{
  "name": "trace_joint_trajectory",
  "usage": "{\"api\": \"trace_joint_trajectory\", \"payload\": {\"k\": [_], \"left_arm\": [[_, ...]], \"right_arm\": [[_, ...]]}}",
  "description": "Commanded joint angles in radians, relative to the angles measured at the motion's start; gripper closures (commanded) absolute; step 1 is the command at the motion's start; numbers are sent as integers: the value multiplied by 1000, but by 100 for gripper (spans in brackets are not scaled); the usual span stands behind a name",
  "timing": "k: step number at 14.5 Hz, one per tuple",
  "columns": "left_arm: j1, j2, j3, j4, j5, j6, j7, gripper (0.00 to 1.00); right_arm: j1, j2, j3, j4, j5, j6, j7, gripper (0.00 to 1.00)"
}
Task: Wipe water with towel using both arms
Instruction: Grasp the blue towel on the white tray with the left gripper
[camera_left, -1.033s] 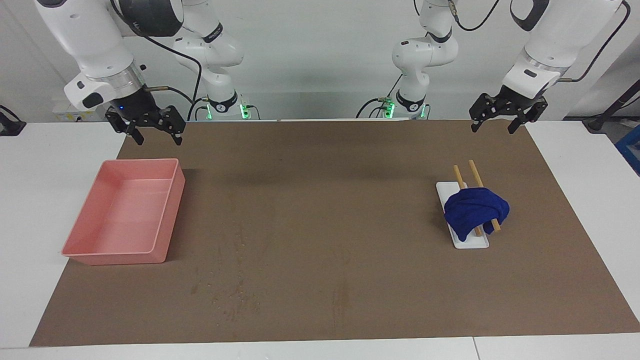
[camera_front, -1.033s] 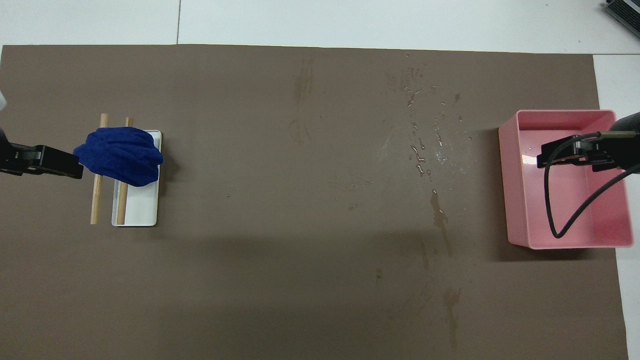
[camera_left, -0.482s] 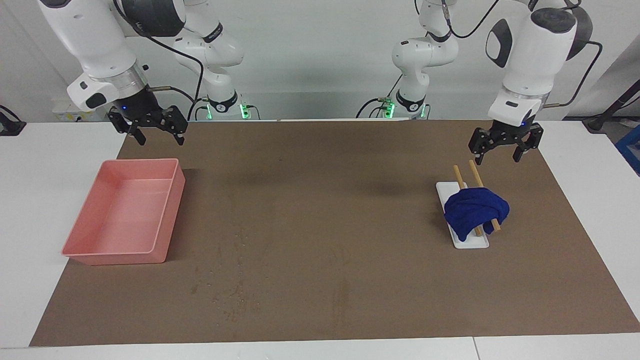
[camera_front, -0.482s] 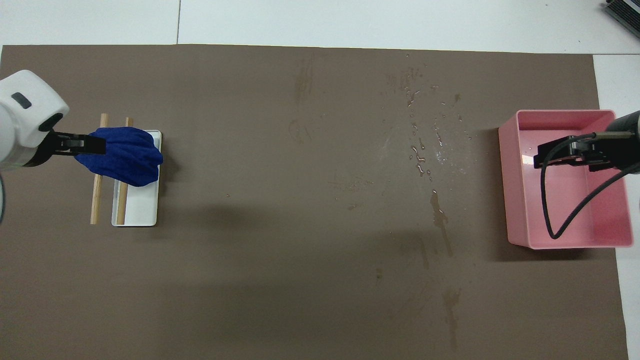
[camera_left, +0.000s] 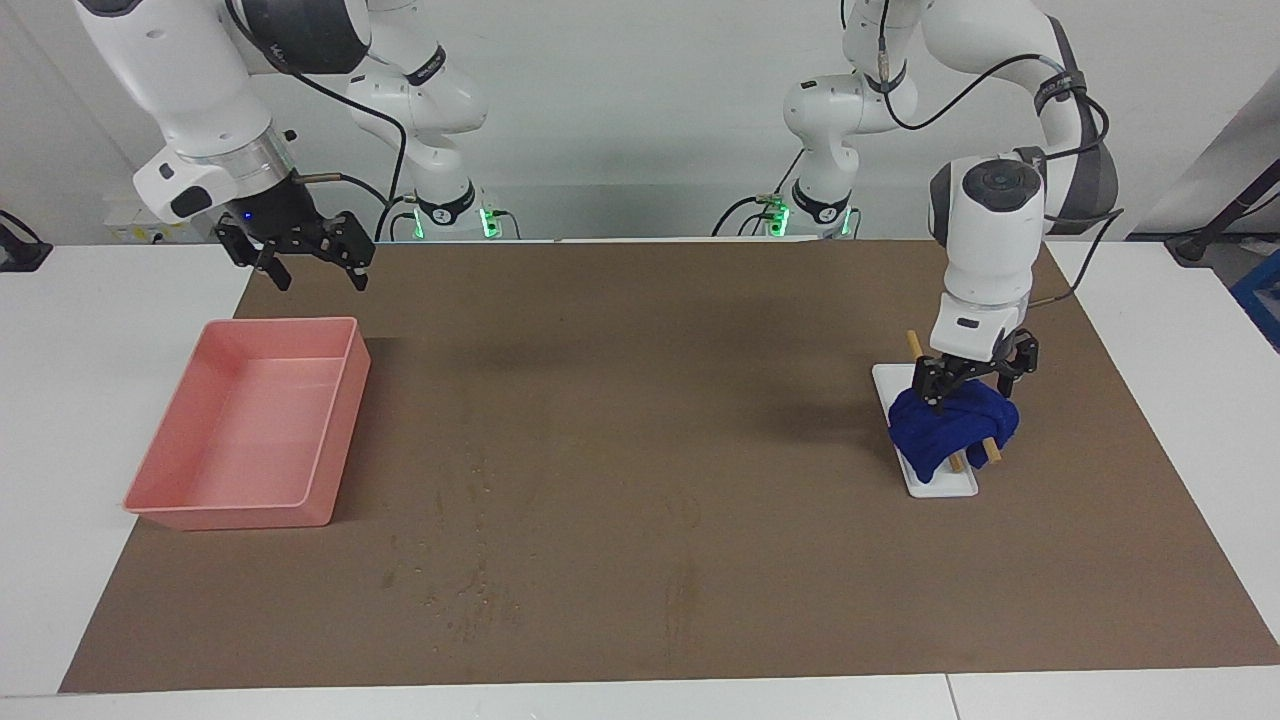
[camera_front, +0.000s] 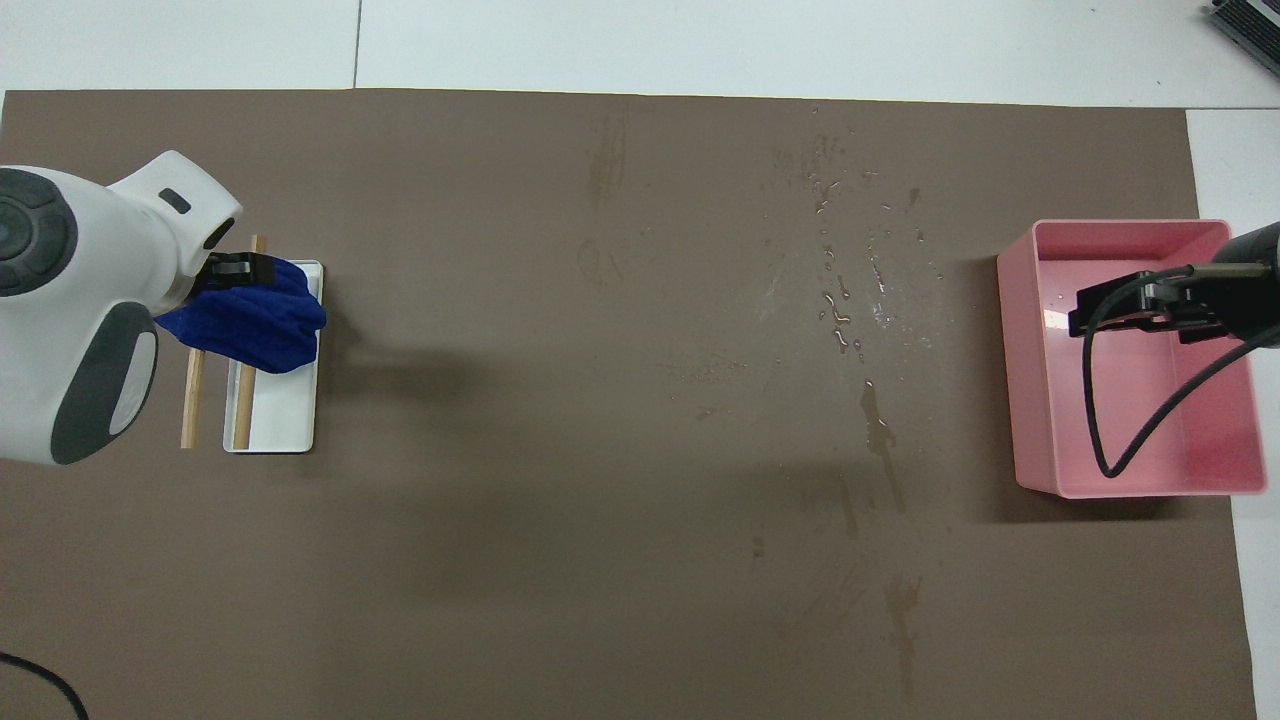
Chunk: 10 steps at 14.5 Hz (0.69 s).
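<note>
The navy-blue towel (camera_left: 950, 428) lies bunched over two wooden sticks (camera_left: 912, 345) on a small white tray (camera_left: 945, 487), toward the left arm's end of the table. It also shows in the overhead view (camera_front: 255, 322). My left gripper (camera_left: 970, 385) is open, in the air above the towel, with its fingertips still clear of the folds. In the overhead view the wrist hides most of the left gripper (camera_front: 232, 270). Spilled water (camera_front: 840, 300) lies in drops and streaks on the brown mat beside the pink tray. My right gripper (camera_left: 308, 268) is open and waits in the air over the pink tray's edge.
The pink tray (camera_left: 160, 502) stands toward the right arm's end of the table; in the overhead view the right gripper (camera_front: 1140, 305) and its cable hang over the pink tray (camera_front: 1022, 400). The brown mat (camera_left: 640, 400) covers most of the white table.
The left arm has swung in and come down toward the towel. The right gripper has barely moved.
</note>
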Motion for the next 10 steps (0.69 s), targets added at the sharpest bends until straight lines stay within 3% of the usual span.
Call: {"api": "trace_joint_trajectory", "payload": {"k": [1, 5, 7, 9, 10], "left_arm": [[-1, 5, 4, -51, 106, 59, -105, 0], [-6, 4, 4, -60, 120, 24, -110, 1], [-8, 1, 3, -60, 120, -13, -113, 26], [-8, 1, 3, -54, 120, -27, -112, 66], [-8, 1, 3, -51, 120, -33, -110, 81]], "right_arm": [[-5, -12, 5, -23, -17, 7, -16, 0], [-9, -12, 5, -24, -17, 10, -21, 0], [-9, -13, 5, -26, -17, 10, -21, 0], [-9, -15, 5, -26, -17, 11, -21, 0], [-9, -15, 5, -26, -17, 10, -21, 0]]}}
